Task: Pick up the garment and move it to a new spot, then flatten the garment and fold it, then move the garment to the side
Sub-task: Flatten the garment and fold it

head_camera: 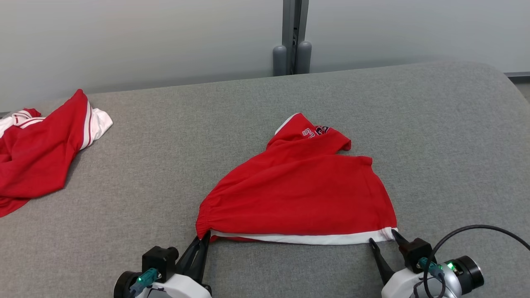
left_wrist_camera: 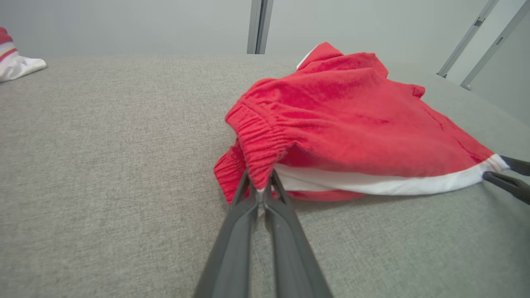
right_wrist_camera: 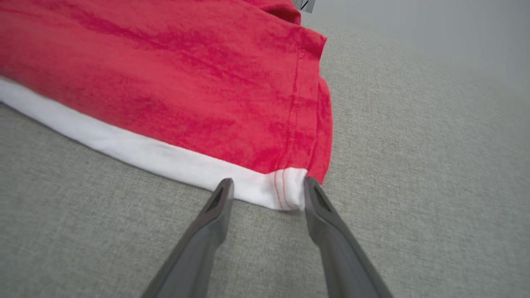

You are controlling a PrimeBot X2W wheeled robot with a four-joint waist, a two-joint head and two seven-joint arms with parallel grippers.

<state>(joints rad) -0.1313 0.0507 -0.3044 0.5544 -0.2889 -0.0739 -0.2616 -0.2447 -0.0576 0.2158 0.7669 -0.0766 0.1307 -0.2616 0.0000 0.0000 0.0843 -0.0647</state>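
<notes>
Head view has the red cloth garment point(head_camera: 298, 194), with its gathered elastic edge and white hem band point(head_camera: 306, 239), lying near the middle of the grey fabric-covered table point(head_camera: 165, 116), a little toward my right. Its near edge lies just ahead of both my pincers.

My left pincer point(head_camera: 204, 241) is clenched on the garment's near left corner. In the left wrist view this pincer point(left_wrist_camera: 261, 188) has its two dark fingers pressed together, and the ribbed red cloth point(left_wrist_camera: 331, 120) is pinched at the tips and raised slightly off the table.

My right pincer point(head_camera: 383, 236) is released at the near right corner. In the right wrist view its jaws point(right_wrist_camera: 265, 188) stand apart, with the stitched white corner of the hem between the tips. One fingertip point(right_wrist_camera: 310, 188) touches that corner, but nothing is grasped.

A second crumpled red and white garment point(head_camera: 37, 153) lies well apart at the table's far left edge. A grey upright post point(head_camera: 295, 37) stands behind the table.
</notes>
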